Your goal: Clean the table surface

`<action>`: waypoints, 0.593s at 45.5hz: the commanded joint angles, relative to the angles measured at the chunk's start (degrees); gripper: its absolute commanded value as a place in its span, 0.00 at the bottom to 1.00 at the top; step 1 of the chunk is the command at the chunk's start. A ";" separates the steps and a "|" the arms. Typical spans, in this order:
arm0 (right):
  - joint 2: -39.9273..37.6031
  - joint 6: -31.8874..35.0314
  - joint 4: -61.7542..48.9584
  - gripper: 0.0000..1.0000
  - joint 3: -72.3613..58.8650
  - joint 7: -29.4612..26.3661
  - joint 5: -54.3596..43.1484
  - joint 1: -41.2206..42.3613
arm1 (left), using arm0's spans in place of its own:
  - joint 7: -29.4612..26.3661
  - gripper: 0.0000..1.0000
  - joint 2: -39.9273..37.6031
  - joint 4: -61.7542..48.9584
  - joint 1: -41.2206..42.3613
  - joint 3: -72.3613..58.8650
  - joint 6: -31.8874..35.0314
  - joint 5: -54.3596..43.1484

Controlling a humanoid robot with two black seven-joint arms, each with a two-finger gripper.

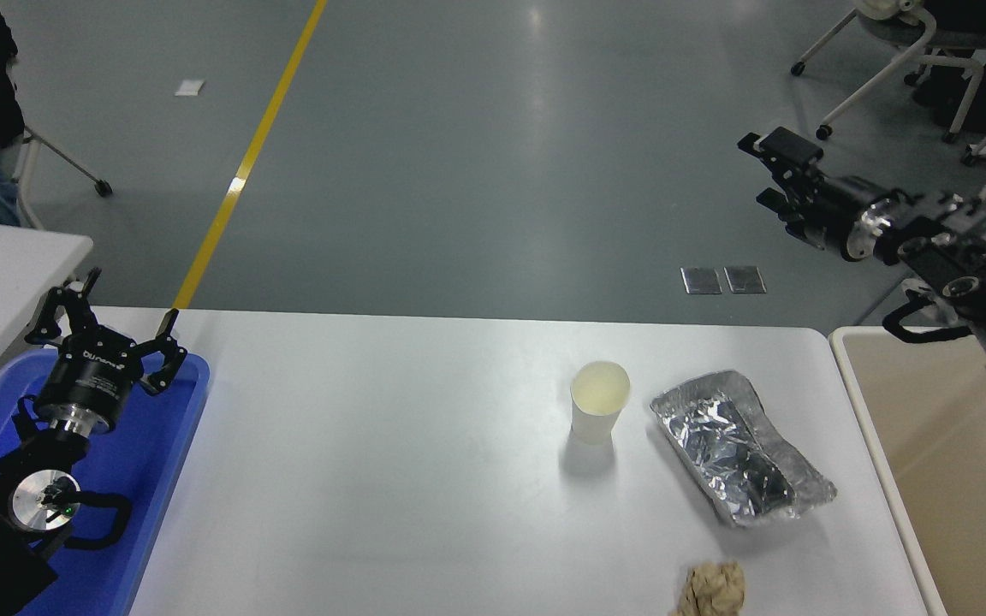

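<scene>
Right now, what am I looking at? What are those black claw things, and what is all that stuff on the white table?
You are looking down from a camera up on a robot, over its table. The black things are its two arms. Each ends in a gripper, which works like a hand. The left gripper is open and hangs over a blue tray. The right gripper is raised high, out past the table's far right corner, and it is open too. Neither holds anything. On the table stand a paper cup, a shiny foil tray and, at the near edge, a crumpled brown paper ball. A beige bin waits at the right.
</scene>
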 commanded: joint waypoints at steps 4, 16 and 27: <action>-0.76 -0.07 14.57 0.99 -5.03 2.19 -22.12 10.24 | 0.00 1.00 0.06 0.00 0.00 0.00 0.00 -0.09; -0.15 -0.16 23.72 0.99 -4.76 2.36 -32.24 14.64 | 0.00 1.00 -0.03 0.00 0.00 0.00 0.00 0.00; 6.35 -0.60 23.64 0.99 -5.55 2.36 -42.17 14.11 | 0.00 1.00 -0.03 0.00 0.00 0.00 0.00 0.00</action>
